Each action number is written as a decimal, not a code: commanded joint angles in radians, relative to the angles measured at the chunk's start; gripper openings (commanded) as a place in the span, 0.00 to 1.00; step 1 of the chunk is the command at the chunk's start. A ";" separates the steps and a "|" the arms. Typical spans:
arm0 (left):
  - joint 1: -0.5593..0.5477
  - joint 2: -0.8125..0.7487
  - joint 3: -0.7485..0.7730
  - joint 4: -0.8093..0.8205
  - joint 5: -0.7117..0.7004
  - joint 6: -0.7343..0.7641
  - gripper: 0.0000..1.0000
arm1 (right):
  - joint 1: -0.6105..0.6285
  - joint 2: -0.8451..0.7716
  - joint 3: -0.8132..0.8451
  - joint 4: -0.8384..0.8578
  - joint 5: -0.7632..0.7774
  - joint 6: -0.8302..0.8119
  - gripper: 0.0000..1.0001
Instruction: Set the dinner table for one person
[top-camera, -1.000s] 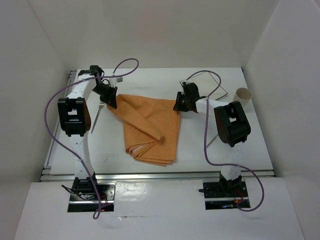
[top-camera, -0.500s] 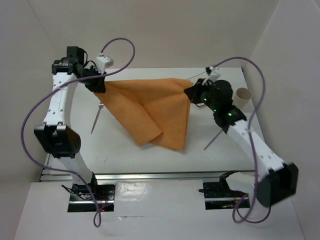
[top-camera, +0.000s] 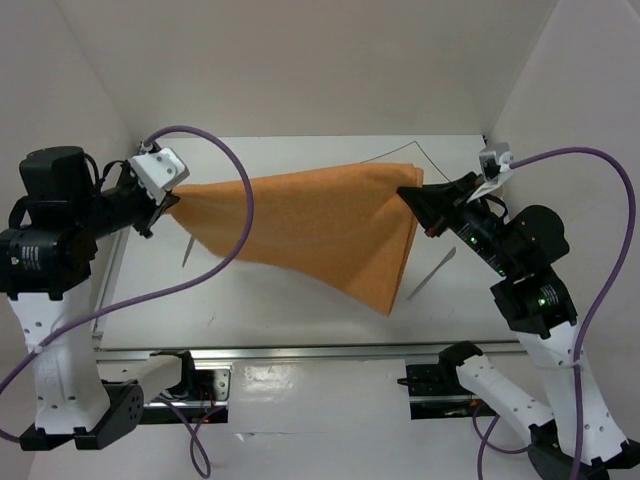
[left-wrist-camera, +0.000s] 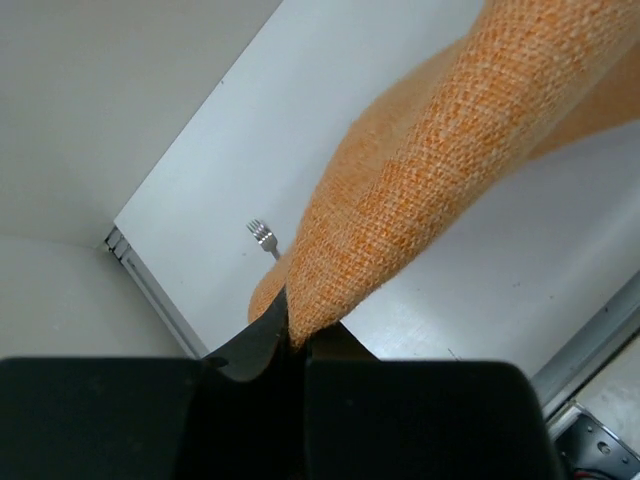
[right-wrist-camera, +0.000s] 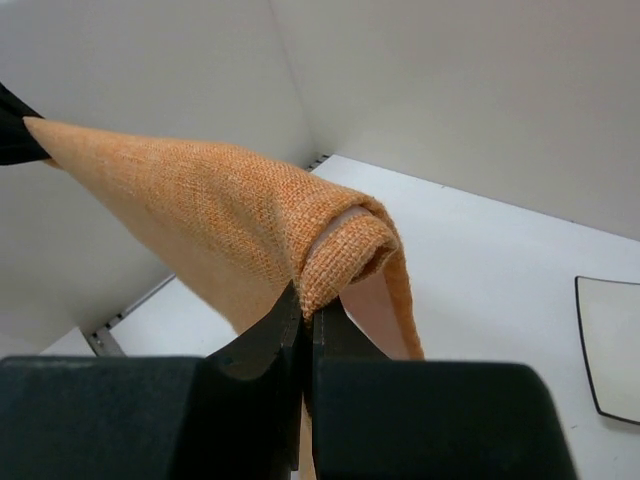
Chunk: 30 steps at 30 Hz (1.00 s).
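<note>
The orange cloth placemat (top-camera: 310, 225) hangs in the air above the dinner table (top-camera: 300, 315), stretched between both arms with its lower fold drooping toward the table. My left gripper (top-camera: 172, 205) is shut on the placemat's left corner; the left wrist view shows the cloth (left-wrist-camera: 430, 150) pinched at the left gripper's (left-wrist-camera: 295, 335) tips. My right gripper (top-camera: 408, 192) is shut on the right corner, and in the right wrist view a rolled edge of the cloth (right-wrist-camera: 200, 190) sits clamped in the right gripper (right-wrist-camera: 308, 310).
A fork (left-wrist-camera: 263, 237) lies on the table (left-wrist-camera: 300, 100) at the left, also partly seen as the fork (top-camera: 188, 252) under the cloth. A knife (top-camera: 430, 273) lies at the right. A white plate with a dark rim (right-wrist-camera: 612, 345) sits at the far right.
The right gripper shut on the placemat's right corner. Both arms then rose and drew apart, lifting the placemat off the table and pulling it out between them.
</note>
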 joint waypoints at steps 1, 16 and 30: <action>0.015 0.005 0.055 -0.028 0.012 0.037 0.00 | -0.009 -0.054 0.079 -0.036 0.031 -0.010 0.00; -0.042 0.543 0.075 -0.069 -0.031 -0.261 0.00 | -0.009 0.099 -0.307 0.109 0.247 0.124 0.00; -0.099 1.212 0.413 0.234 -0.383 -0.432 0.06 | -0.065 1.078 0.089 0.363 0.303 0.005 0.00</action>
